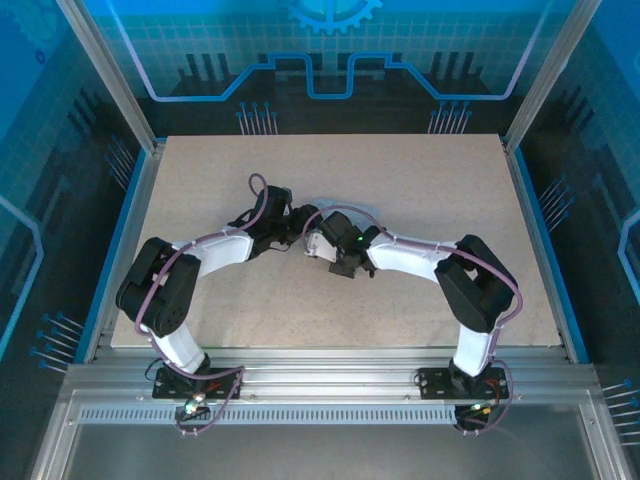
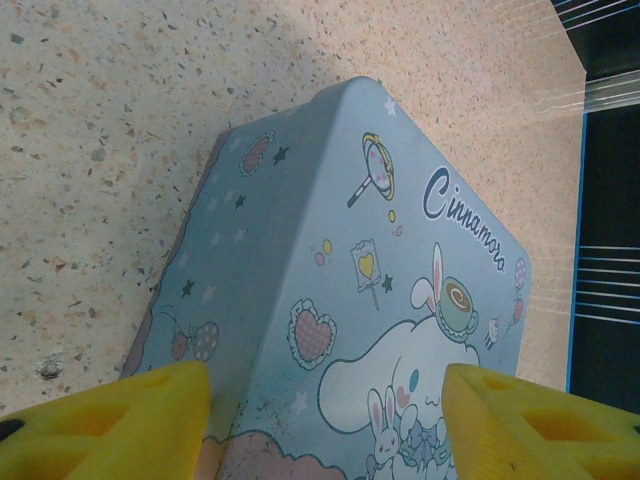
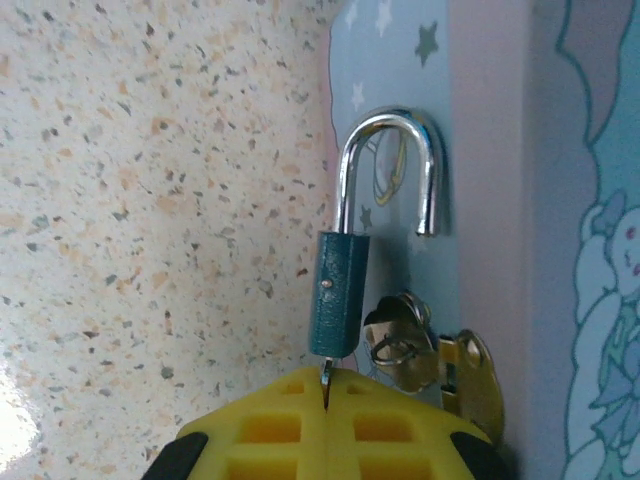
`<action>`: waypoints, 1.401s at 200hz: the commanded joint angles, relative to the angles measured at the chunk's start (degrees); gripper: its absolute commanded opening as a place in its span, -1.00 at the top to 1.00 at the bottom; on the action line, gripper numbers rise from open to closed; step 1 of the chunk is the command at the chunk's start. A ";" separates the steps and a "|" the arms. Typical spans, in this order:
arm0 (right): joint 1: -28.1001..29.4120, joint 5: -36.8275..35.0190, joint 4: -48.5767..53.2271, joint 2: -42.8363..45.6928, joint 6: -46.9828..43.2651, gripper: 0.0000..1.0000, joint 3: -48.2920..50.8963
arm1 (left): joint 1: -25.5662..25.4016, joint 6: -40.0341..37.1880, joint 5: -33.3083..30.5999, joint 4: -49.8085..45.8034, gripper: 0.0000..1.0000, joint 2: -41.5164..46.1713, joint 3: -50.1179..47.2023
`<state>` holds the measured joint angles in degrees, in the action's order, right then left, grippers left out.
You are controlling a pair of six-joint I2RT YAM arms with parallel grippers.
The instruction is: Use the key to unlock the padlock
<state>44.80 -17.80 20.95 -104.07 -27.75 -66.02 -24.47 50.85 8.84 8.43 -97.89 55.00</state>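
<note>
the key [image 3: 326,384] is nearly all buried between the pressed-together fingers of the right gripper [image 3: 328,400], which the bottom edge cuts off. the tin [image 2: 400,250] runs off the left wrist view's bottom edge. from above, the padlock [image 3: 340,295] is probably too small to tell.

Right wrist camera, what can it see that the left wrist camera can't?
Right wrist: the padlock, its silver loop open, with the key in its bottom pinched by the shut right pincer, and the tin's brass latch beside. Left wrist: the open left pincer either side of the tin, and its cartoon picture. Both: the pale blue tin and speckled table.
</note>
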 commanded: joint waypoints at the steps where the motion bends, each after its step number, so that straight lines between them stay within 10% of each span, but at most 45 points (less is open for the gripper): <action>1: 1.96 0.05 -0.43 1.36 -0.19 1.00 -0.66 | 0.42 -0.66 0.65 0.27 -0.28 1.56 -0.17; 148: -2.59 0.28 4.79 22.07 24.14 1.00 7.83 | 2.58 -3.51 1.32 -8.05 -0.48 23.81 -13.71; 280: -33.39 7.33 10.74 17.21 47.91 1.00 11.57 | 2.50 -3.97 3.36 -11.20 -0.53 32.23 -20.17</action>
<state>14.06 -13.41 31.31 -84.47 16.58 -55.09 -22.17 47.44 10.87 -2.76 -66.59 36.07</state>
